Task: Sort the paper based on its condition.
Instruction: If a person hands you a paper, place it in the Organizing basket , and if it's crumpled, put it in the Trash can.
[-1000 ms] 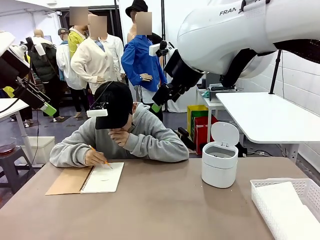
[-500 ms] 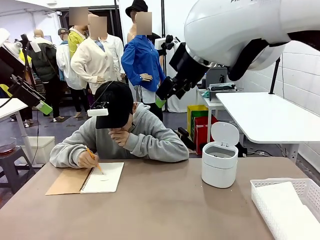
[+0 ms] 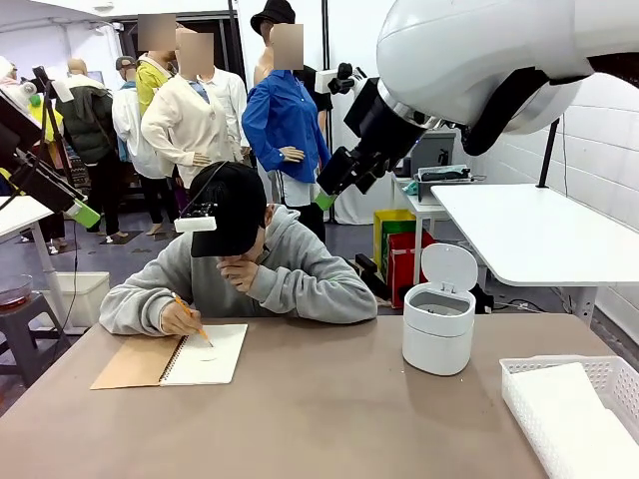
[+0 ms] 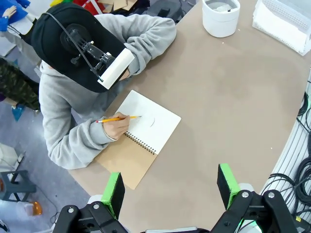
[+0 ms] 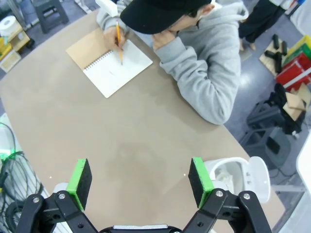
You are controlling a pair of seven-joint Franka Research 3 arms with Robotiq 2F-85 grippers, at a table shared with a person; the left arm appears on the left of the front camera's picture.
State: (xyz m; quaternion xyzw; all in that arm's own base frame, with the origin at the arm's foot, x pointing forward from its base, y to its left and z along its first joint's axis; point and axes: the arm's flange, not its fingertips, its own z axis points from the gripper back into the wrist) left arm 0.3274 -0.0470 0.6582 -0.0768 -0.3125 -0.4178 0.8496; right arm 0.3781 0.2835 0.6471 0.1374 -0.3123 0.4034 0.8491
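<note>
paper (image 3: 559, 399) lies in the basket (image 3: 514, 389) at the right corner of the table (image 3: 329, 419); a person's hand (image 4: 116, 128) pencils in the notebook (image 4: 153, 124). left gripper (image 4: 170, 189) and right gripper (image 5: 138, 182) hover high, jaws apart, empty. advisable: wait clear of the hand until a sheet is offered.

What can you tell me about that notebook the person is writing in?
The notebook lies open and flat on the brown table, near the person's edge, toward the robot's left. Its brown, cardboard-like cover is spread out beside a plain white page, with a wire spiral joining them. The page bears one faint pencil mark. The person's hand rests on it, holding a yellow pencil with its tip on the page.
</note>
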